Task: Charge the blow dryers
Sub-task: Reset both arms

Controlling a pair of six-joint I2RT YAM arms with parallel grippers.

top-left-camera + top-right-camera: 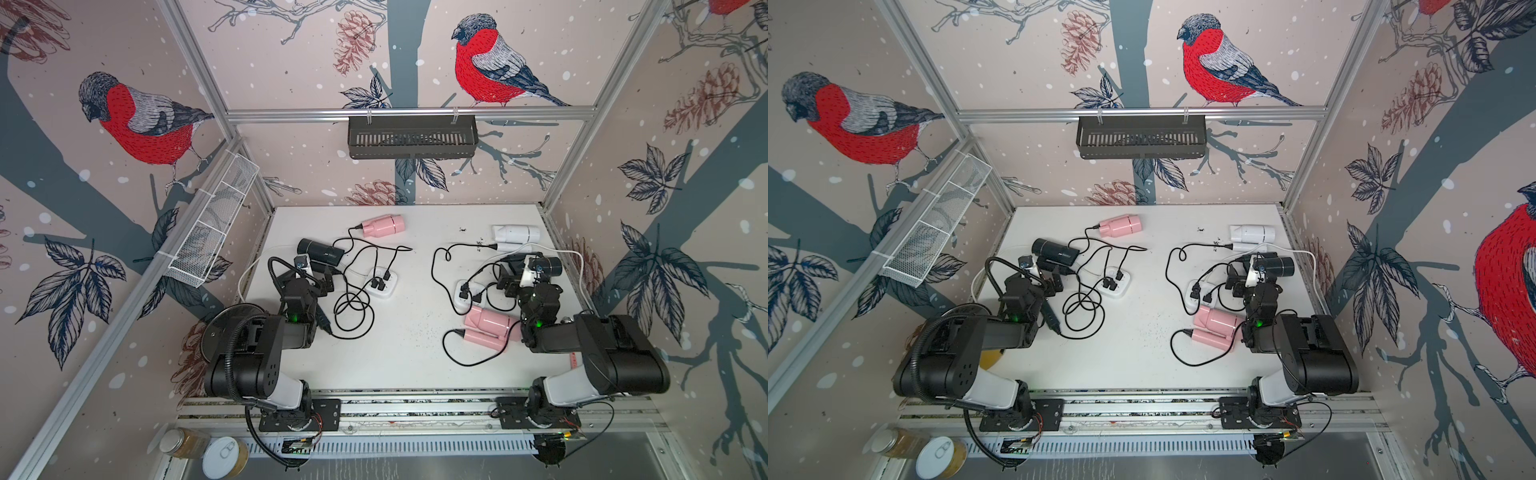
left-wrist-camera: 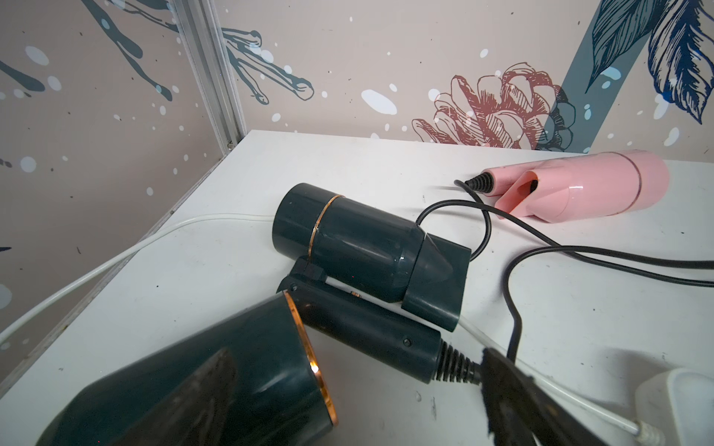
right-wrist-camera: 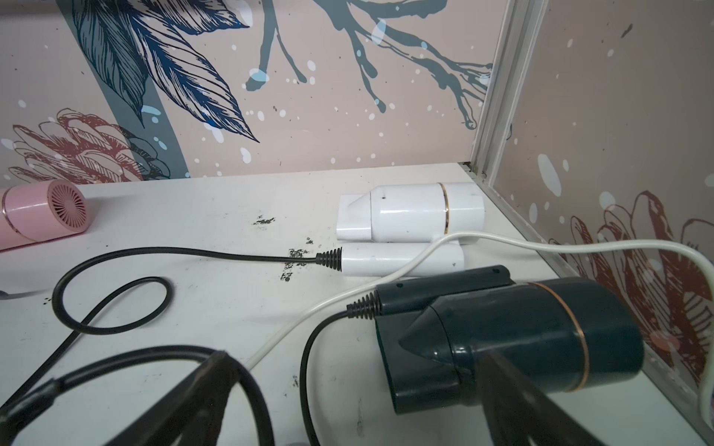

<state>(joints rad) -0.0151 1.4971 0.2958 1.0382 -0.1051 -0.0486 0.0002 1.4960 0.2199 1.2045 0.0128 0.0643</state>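
In both top views several blow dryers lie on the white table (image 1: pixel 407 357): a pink one (image 1: pixel 382 225) at the back, a dark one (image 1: pixel 320 251) at the left, a white one (image 1: pixel 515 235) and a dark one (image 1: pixel 548 266) at the right, and a pink one (image 1: pixel 490 326) nearer the front. Black plugs sit in both power strips (image 1: pixel 380 286) (image 1: pixel 465 293). My left gripper (image 2: pixel 359 394) is open and holds nothing. Close under one of its fingers (image 2: pixel 216 386) lies another dark barrel (image 2: pixel 251 367). My right gripper (image 3: pixel 359 386) is open beside the right dark dryer (image 3: pixel 521 336).
Loose black cords (image 1: pixel 353 307) loop between the strips and the dryers. White strip cables (image 3: pixel 541 241) run along both table sides. A white wire basket (image 1: pixel 212 232) hangs on the left wall and a black basket (image 1: pixel 411 137) on the rear rail. Jars (image 1: pixel 183 442) stand below the front rail.
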